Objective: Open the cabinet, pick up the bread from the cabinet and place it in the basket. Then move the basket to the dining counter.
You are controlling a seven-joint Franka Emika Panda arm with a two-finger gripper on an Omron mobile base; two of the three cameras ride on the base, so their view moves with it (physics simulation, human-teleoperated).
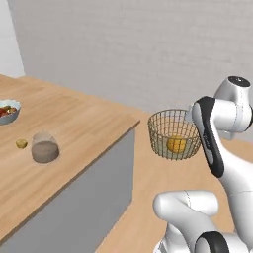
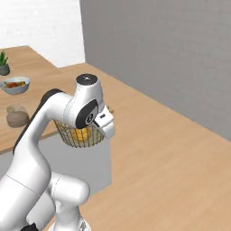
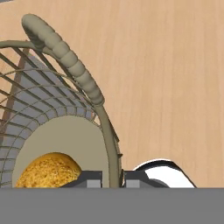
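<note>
In the left base view, the round bowl-shaped basket of thin tan-gold wire mesh (image 1: 174, 134) is seen right of centre, carried in the air beyond the corner of the large light wooden bench (image 1: 74, 128) that fills the left of the frame. It is held upright, mouth upward, presumably so that the small round golden orange-brown bun (image 1: 176, 144) stays on its beige base. The white arm's wrist covers the basket's right rim, where the grip is judged to be. The bun is round, so no long axis can be told. A pale blue fruit bowl (image 1: 9, 110) sits at the left edge.

In the right base view, the basket (image 2: 82, 134) hangs left of centre, under the wrist, with the bun (image 2: 81, 134) inside. It is level with the bench edge, suggesting that set-down remains to be done.

In the hand view, the end effector (image 3: 113, 178) is closed narrowly on the basket's wire rim (image 3: 65, 52), one fingertip (image 3: 91, 179) either side. The bun (image 3: 48, 170) lies at lower left, inside the basket.
</note>
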